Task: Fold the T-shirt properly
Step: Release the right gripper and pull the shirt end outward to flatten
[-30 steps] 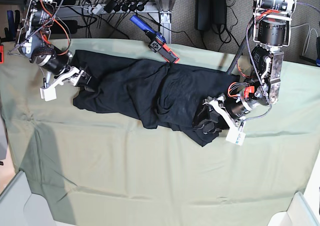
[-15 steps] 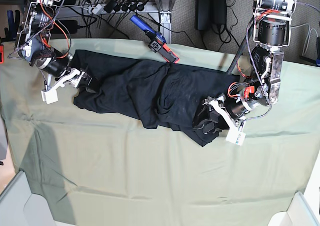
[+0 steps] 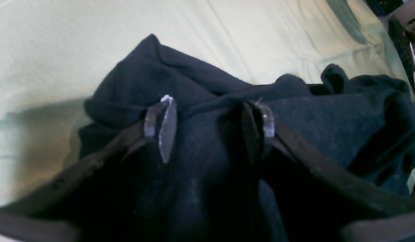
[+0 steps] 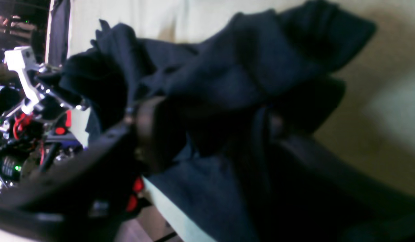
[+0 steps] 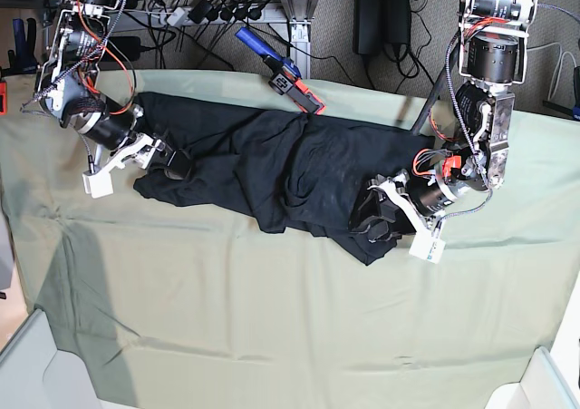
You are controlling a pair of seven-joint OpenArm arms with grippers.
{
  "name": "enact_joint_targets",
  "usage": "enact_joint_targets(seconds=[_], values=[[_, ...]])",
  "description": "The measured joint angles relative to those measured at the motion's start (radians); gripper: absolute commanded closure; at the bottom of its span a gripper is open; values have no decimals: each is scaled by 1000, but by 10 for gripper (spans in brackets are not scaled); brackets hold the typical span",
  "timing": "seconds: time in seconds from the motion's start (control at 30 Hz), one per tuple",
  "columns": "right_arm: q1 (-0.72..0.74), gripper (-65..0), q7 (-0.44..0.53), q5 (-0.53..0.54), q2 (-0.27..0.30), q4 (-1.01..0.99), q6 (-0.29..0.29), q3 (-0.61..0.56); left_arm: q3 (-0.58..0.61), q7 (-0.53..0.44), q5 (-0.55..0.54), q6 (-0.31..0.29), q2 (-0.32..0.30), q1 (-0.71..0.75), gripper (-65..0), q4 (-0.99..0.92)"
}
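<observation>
Fabric fills most of what we see: the black T-shirt lies crumpled in a long, uneven heap across the far half of the pale green cloth that covers the table. Only its plain dark side shows to us.

At the shirt's end nearer the power strip, the right gripper is raised above the table at the bunched edge. In the right wrist view a thick fold of the T-shirt runs between its two fingers, which are still open but closing, so we read it as about to grasp the shirt, though that picture is blurred.

At the shirt's opposite end, the left gripper rests on the rumpled corner nearest the front of the cloth. In the left wrist view its fingers stand spread apart with a mound of the T-shirt between them; we cannot tell whether they pinch it.

Beyond the shirt's far edge, a blue and red tool lies at the cloth's border.
</observation>
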Motion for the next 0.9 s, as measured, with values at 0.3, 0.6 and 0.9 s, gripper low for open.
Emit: enact_joint_targets(seconds=[0.3, 0.6, 0.9], values=[[0, 0, 87, -153, 0, -2, 0, -14, 0, 0, -1, 0, 0, 0, -347, 0], [0, 0, 112, -178, 87, -2, 0, 72, 11, 185, -94, 4, 7, 19, -347, 123], [0, 0, 116, -179, 197, -2, 0, 148, 10, 255, -177, 5, 3, 18, -347, 231]])
